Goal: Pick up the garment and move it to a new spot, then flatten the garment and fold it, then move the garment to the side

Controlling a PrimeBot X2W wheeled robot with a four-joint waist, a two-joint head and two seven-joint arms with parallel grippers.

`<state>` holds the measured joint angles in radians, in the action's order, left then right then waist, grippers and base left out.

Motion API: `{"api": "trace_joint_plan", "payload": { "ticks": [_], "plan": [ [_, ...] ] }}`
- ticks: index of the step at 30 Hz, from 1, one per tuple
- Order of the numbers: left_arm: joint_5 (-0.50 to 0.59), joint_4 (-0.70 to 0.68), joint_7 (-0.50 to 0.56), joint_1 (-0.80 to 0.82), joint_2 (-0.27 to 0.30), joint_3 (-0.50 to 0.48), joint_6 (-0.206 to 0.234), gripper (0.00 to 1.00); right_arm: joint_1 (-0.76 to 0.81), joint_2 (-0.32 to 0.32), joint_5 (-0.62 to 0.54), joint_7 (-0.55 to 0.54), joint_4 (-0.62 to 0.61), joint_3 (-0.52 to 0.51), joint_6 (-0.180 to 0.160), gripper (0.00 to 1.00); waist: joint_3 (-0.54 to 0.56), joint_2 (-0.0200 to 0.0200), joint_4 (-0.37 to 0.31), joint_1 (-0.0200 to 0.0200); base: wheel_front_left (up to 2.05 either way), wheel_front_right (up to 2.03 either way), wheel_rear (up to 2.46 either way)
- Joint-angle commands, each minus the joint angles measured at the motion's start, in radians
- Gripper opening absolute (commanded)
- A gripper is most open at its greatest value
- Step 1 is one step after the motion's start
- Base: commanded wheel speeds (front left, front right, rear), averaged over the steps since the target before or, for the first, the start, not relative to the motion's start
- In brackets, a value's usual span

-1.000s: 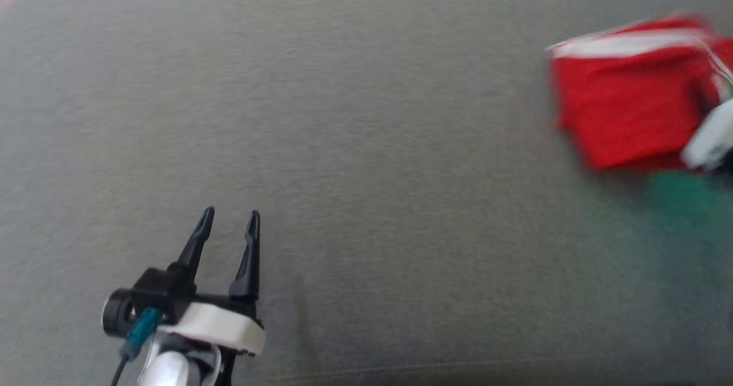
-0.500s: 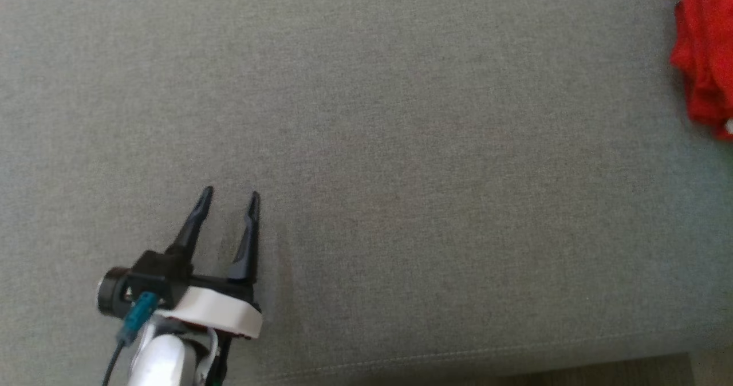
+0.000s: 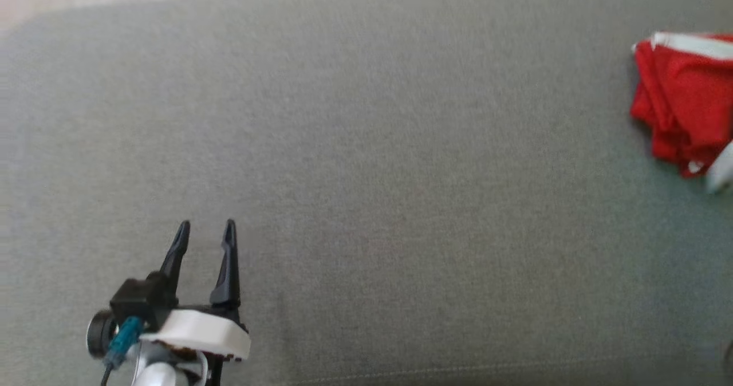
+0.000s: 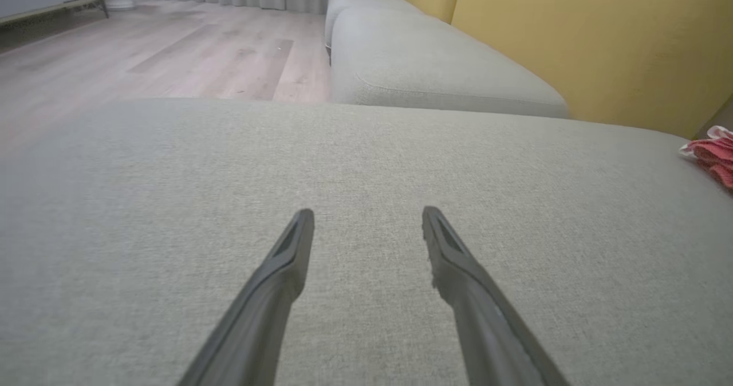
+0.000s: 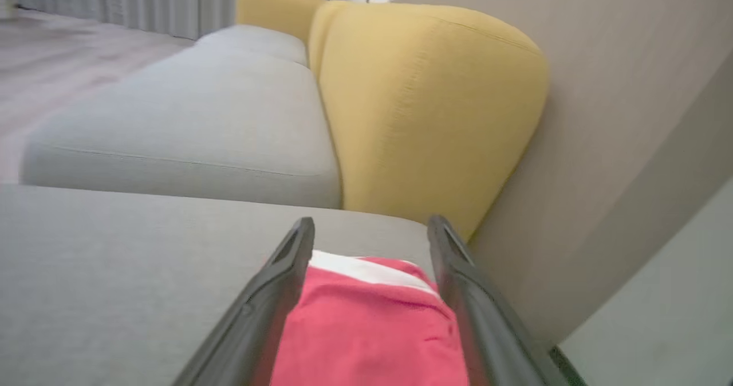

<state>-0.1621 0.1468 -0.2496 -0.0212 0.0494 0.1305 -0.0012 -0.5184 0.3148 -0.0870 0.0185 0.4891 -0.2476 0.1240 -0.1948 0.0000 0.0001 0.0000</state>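
Two grippers: left gripper [image 3: 206,225], lower left, and right gripper [image 5: 369,223] both gape wide and clamp nothing.
Folded garment [image 3: 681,94]: red bundle at the frame's right edge, on the grey cushion [image 3: 366,145].
Change: the head camera swung, so the bundle shifted in frame; left gripper unchanged.
Meaning: side placement looks finished.

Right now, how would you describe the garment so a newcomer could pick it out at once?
Start at the broad grey sofa cushion before the robot and follow it to the robot's right. There lies a folded red garment with a white band along its far edge, the only bright thing on that plain grey fabric.
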Motion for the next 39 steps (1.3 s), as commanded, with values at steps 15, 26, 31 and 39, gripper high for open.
{"api": "trace_joint_plan", "payload": {
  "ticks": [15,26,31,39],
  "plan": [
    [-0.003,0.07,-0.012,-0.065,0.001,-0.033,0.016,1.0,0.56,-0.244,0.056,0.161,-0.301,0.153,0.007,1.0,0.205,0.0,0.118,0.0,0.0,0.0,0.0],
    [-0.01,0.083,-0.012,-0.065,0.001,-0.024,-0.036,1.0,0.609,-0.264,0.077,0.242,-0.197,0.148,0.007,1.0,0.224,0.0,0.12,0.0,0.0,0.0,0.0],
    [-0.004,0.087,-0.012,-0.058,0.001,-0.025,-0.046,1.0,0.604,-0.264,0.094,0.243,-0.209,0.159,0.007,1.0,0.221,0.0,0.102,0.0,0.0,0.0,0.0],
    [-0.017,0.175,0.006,-0.114,0.0,0.015,-0.049,0.0,0.634,-0.273,0.106,0.22,-0.111,0.14,0.0,0.0,0.22,0.0,0.095,0.0,0.0,0.0,0.0]
  ]
}}
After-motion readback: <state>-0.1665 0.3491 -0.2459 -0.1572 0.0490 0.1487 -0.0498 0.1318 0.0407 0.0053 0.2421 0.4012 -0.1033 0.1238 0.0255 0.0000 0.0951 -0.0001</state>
